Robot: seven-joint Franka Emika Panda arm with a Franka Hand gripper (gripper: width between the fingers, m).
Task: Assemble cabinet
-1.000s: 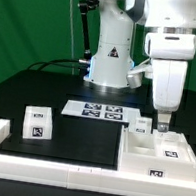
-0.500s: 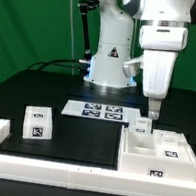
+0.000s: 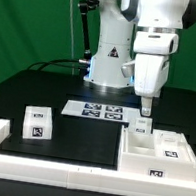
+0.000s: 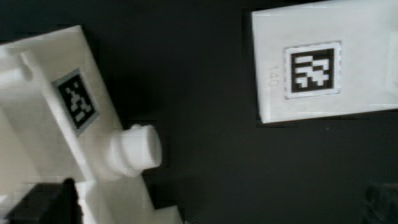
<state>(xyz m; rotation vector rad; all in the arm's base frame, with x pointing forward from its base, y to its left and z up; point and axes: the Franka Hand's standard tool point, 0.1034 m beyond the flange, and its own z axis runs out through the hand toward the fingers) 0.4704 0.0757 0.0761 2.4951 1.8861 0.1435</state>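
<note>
At the lower edge of the wrist view, one of my dark fingers (image 4: pixel 45 205) is cut off by the frame and the other is only a dim blur in the opposite corner. They look apart with nothing clamped between them, so I take my gripper (image 3: pixel 144 113) to be spread and empty. The exterior view sees the tips edge-on and does not settle it. That view shows the cabinet body (image 3: pixel 154 154), a low white open-topped box with marker tags, sitting on the black table (image 3: pixel 81 134) at the exterior view's right. Its far compartments are in plain view below my arm. A small block (image 3: pixel 143 125) stands just behind the body, directly under my fingertips, and I cannot tell whether they touch it. A second tagged block (image 3: pixel 38 123) sits well apart at the exterior view's left, inside the corner of the long white rail (image 3: pixel 46 165). The marker board (image 3: pixel 94 111) lies farther back. Only the wrist view shows a round knob (image 4: pixel 134 147) on a white tagged piece and, across a dark gap, a tagged white face (image 4: pixel 320 65). I cannot tell which parts these are.
</note>
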